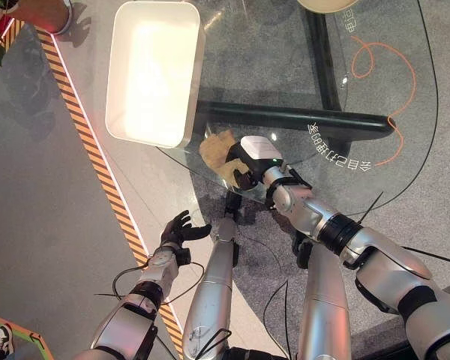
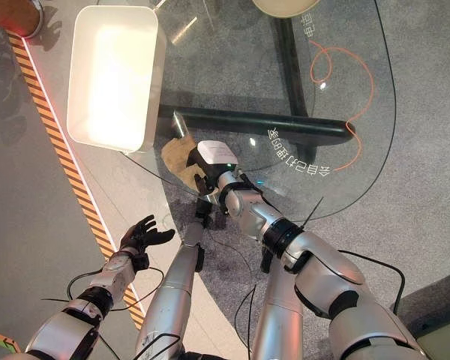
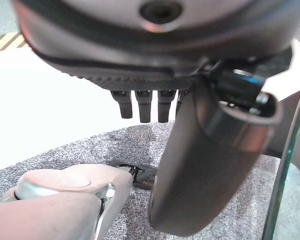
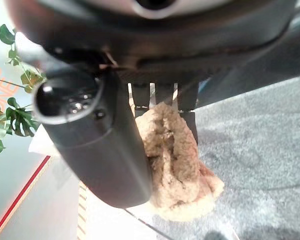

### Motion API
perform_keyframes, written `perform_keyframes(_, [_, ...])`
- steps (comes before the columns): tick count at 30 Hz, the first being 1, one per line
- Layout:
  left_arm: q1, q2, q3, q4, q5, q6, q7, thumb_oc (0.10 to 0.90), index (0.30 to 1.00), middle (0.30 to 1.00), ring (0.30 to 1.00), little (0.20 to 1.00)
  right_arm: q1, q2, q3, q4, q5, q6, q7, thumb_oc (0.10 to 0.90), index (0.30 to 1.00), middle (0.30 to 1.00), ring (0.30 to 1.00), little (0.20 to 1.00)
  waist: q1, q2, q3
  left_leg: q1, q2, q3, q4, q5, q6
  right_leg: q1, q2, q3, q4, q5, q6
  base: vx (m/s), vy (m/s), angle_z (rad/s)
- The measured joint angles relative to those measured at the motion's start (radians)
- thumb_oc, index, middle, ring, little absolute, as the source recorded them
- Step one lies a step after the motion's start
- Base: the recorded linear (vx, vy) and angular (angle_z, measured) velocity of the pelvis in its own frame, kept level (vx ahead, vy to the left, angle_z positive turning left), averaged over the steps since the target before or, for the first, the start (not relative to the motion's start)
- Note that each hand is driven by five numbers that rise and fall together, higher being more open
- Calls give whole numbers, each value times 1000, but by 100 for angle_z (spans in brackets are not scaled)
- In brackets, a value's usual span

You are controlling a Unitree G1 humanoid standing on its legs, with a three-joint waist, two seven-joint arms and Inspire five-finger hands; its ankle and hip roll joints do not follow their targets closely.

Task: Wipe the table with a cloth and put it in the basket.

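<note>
While the right robot hand (image 1: 244,169) clamps the cloth (image 1: 217,154) on the tabletop (image 1: 300,82) | step: wiping | left robot hand (image 1: 181,229) idle, fingers apart | later: lift cloth into basket (image 1: 151,71)

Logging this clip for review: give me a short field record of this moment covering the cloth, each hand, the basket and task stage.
cloth: tan cloth bunched on the glass table near its front edge
right hand: right hand on the cloth, fingers and thumb closed round it in the right wrist view
left hand: left hand off the table to the left, above the floor, fingers spread, holding nothing
basket: white basket at the table's left edge, nothing visible inside
task stage: cloth not yet in basket
</note>
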Motion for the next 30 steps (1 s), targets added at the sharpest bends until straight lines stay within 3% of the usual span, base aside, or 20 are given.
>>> perform_keyframes(3, [1, 0, -6, 9, 0, 0, -4, 800, 900, 900, 900, 900, 0, 19, -4, 45, 1, -19, -54, 100, 300, 300, 300, 200, 0, 0, 0, -6, -2, 0, 10, -25, 20, 4, -2, -4, -17, 9, -4, 0, -1, -1])
perform_keyframes(10, [2, 6, -32, 25, 0, -3, -5, 800, 900, 900, 900, 900, -3, 10, -10, 134, 5, -85, -215, 100, 300, 300, 300, 200, 7, 1, -1, -19, -5, 1, 20, -7, 11, 2, -5, -4, -19, 11, 6, 1, -2, 0])
perform_keyframes(15, [2, 14, -32, 19, -1, -5, -4, 800, 900, 900, 900, 900, -12, -3, -98, 151, 23, -91, -361, 100, 300, 300, 300, 200, 13, 1, -1, -48, -5, 1, 24, -19, 18, -20, -8, -8, -34, 17, -1, 0, 0, 0])
perform_keyframes(20, [-3, 24, -32, -2, -7, -2, -4, 800, 900, 900, 900, 900, -49, -84, -179, 171, 76, -89, -485, 100, 300, 300, 300, 200, -3, 0, 0, -90, -27, 4, 66, -14, 30, -26, -21, -3, -49, 33, 37, 0, -2, 4])
perform_keyframes(25, [-5, 70, -32, -13, -15, -3, -3, 800, 900, 900, 900, 900, -91, -128, -267, 249, 111, -95, -554, 100, 300, 300, 300, 200, -4, -4, 2, -90, -35, 4, 52, 1, 36, -29, -31, -2, -49, 31, 44, 0, -4, 4])
perform_keyframes(30, [-5, 92, -32, -12, -27, -2, -4, 800, 900, 900, 900, 900, -89, -145, -353, 328, 133, -152, -585, 100, 300, 300, 300, 200, -27, -17, 9, -90, -34, 4, 54, 1, 36, -28, -29, -2, -49, 33, 44, 0, 0, 0])
